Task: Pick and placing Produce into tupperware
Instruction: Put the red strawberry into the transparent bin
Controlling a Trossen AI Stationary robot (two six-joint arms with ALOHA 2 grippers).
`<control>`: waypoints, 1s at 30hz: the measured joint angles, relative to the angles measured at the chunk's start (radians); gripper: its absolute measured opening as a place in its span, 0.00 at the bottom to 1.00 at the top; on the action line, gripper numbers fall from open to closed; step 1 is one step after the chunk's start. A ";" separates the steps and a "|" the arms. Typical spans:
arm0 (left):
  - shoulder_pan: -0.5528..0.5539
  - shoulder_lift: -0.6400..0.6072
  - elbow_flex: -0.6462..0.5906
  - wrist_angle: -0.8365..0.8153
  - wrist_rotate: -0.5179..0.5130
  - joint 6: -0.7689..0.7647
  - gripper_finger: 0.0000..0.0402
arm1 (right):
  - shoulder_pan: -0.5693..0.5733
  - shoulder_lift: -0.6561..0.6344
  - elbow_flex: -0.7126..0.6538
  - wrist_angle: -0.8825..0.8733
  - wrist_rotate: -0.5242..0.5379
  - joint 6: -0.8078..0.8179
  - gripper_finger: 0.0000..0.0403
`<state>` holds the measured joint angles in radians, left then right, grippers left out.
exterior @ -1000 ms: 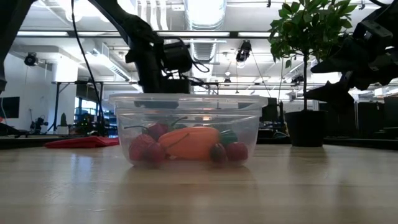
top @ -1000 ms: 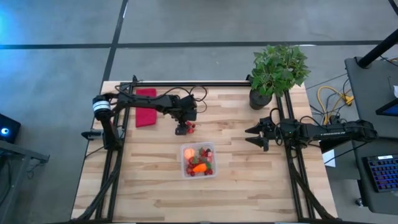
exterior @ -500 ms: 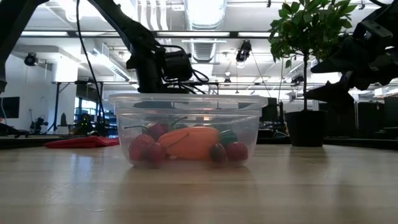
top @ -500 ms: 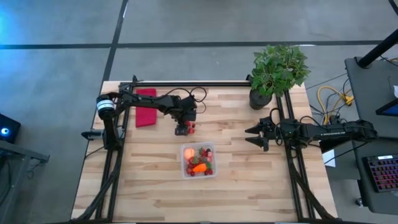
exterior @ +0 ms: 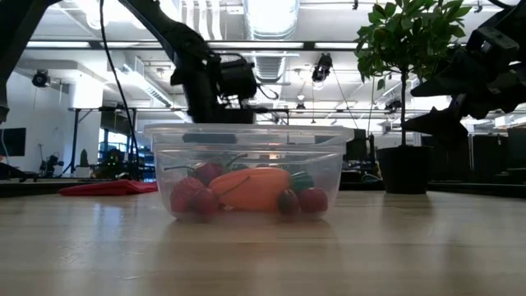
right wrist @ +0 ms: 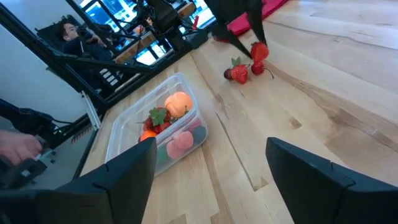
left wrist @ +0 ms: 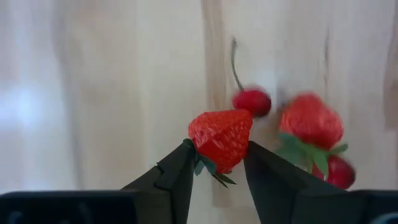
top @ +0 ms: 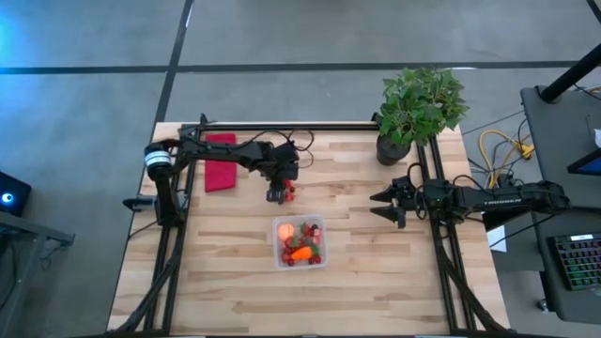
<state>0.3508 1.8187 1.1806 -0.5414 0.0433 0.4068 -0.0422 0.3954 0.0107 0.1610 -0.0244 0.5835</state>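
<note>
Table (top: 376,272): pale wood planks, seen whole only in the high view; its far edge is hidden behind the tupperware in the low view.

Potted plant (top: 420,108): at the far right corner of the table, its top cut off in the low view.

Red cloth (top: 220,161): flat at the far left, partly covered by the left arm.

Tupperware (top: 300,241): clear, set near the table's middle. An orange carrot (exterior: 251,189), a pale orange round fruit (right wrist: 177,102) and several red berries are held inside (individual pieces are hard to separate from above).

Left gripper (left wrist: 217,163): lowered over the table beyond the tupperware, well apart from it. Its fingers are pressed against a strawberry (left wrist: 221,137), which is pinched between the tips, green leaves pointing down toward the gripper.

Loose produce on the table: a second strawberry (left wrist: 310,121) and a cherry (left wrist: 252,101) with a stem, lying just beside the pinched one; a darker berry (left wrist: 336,172) is partly hidden behind the second strawberry.

Right gripper (top: 381,207): parked at the right side of the table, fingers spread, nothing between them.
</note>
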 joint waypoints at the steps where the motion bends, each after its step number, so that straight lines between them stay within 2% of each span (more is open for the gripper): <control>1: 0.000 -0.007 0.012 0.001 -0.006 0.000 0.30 | 0.000 0.000 0.000 0.000 0.000 0.000 0.73; 9: -0.017 -0.101 0.085 -0.037 -0.039 -0.053 0.29 | 0.000 0.000 0.000 0.000 0.000 0.000 0.73; 16: -0.114 -0.216 0.072 -0.114 0.166 -0.217 0.29 | 0.000 0.000 0.000 0.000 0.000 0.000 0.72; 21: -0.219 -0.247 0.061 -0.143 0.290 -0.357 0.29 | 0.000 0.000 0.000 0.000 0.000 0.000 0.73; 30: -0.380 -0.168 0.062 -0.106 0.292 -0.666 0.30 | 0.000 0.000 0.000 0.000 0.000 0.000 0.73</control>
<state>-0.0289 1.6511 1.2428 -0.6477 0.3357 -0.2595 -0.0422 0.3954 0.0107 0.1608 -0.0244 0.5835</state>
